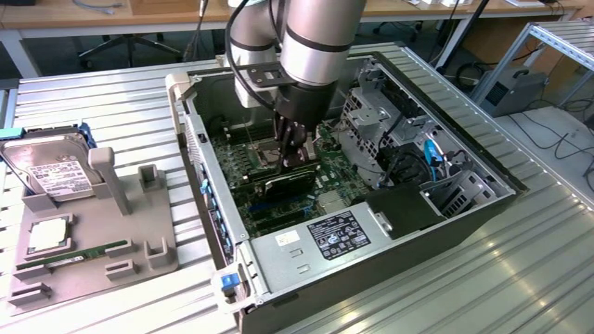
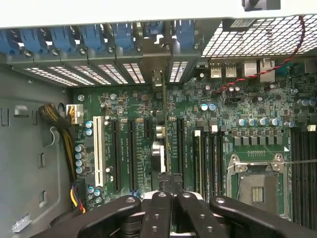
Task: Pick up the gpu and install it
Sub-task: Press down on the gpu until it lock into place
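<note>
The gpu (image 1: 289, 182), a slim black card, stands on edge inside the open case (image 1: 464, 209), upright over the green motherboard (image 2: 143, 148); in the wrist view it appears edge-on (image 2: 164, 144), along an expansion slot.

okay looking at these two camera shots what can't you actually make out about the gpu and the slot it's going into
- Gpu lower edge, exterior view: the gripper, shut on it, and the computer case interior hide whether it is seated.
- Gpu, wrist view: edge-on, so its faces are unreadable.
- Slot under the card, wrist view: covered by the card and gripper fingers.
- Motherboard lettering, wrist view: too small.
</note>
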### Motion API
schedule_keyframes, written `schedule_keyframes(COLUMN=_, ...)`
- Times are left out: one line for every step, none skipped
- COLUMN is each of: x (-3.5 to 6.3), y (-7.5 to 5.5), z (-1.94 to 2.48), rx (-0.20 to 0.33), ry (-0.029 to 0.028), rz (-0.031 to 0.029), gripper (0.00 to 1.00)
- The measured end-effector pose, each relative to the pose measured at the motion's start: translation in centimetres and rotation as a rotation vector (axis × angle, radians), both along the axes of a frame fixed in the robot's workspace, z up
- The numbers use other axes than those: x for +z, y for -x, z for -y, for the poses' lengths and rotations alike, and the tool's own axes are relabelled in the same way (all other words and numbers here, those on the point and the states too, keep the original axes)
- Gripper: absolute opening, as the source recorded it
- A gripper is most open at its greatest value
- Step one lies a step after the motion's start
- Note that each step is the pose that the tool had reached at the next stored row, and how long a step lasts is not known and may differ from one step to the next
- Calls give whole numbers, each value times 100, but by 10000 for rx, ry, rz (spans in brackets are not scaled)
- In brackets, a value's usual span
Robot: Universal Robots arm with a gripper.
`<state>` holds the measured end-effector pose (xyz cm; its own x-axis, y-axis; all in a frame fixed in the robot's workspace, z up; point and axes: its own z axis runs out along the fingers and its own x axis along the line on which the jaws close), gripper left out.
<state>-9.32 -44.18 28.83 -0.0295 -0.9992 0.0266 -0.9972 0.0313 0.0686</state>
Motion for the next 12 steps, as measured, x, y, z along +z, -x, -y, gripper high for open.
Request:
schedule_keyframes(x=0, y=0, z=0, rx=0, ry=0, rz=0, gripper=11)
schedule_keyframes(x=0, y=1, z=0, rx=0, ry=1, rz=0, gripper=11)
schedule_keyframes(x=-4, y=12, z=1, rx=0, ry=0, rz=0, gripper=11)
schedule_keyframes(x=-16, y=63, z=2, rx=1, ry=1, rz=-1, gripper=11)
schedule_keyframes(x=-33, y=137, z=2, rx=0, ry=1, rz=-1, gripper=11)
schedule_keyframes(x=-51, y=193, z=2, rx=0, ry=-1, rz=1, gripper=11)
schedule_keyframes(x=-61, y=244, z=3, rx=1, ry=1, rz=0, gripper=11)
schedule_keyframes(x=-65, y=287, z=3, rx=0, ry=1, rz=-1, gripper=11)
schedule_keyframes(x=-71, y=361, z=3, rx=0, ry=1, rz=0, gripper=11)
schedule_keyframes(x=-76, y=393, z=2, rx=0, ry=0, rz=0, gripper=11)
schedule_keyframes(x=-82, y=415, z=2, rx=0, ry=-1, rz=0, gripper=11)
schedule_keyframes(x=-97, y=434, z=2, rx=0, ry=-2, rz=1, gripper=11)
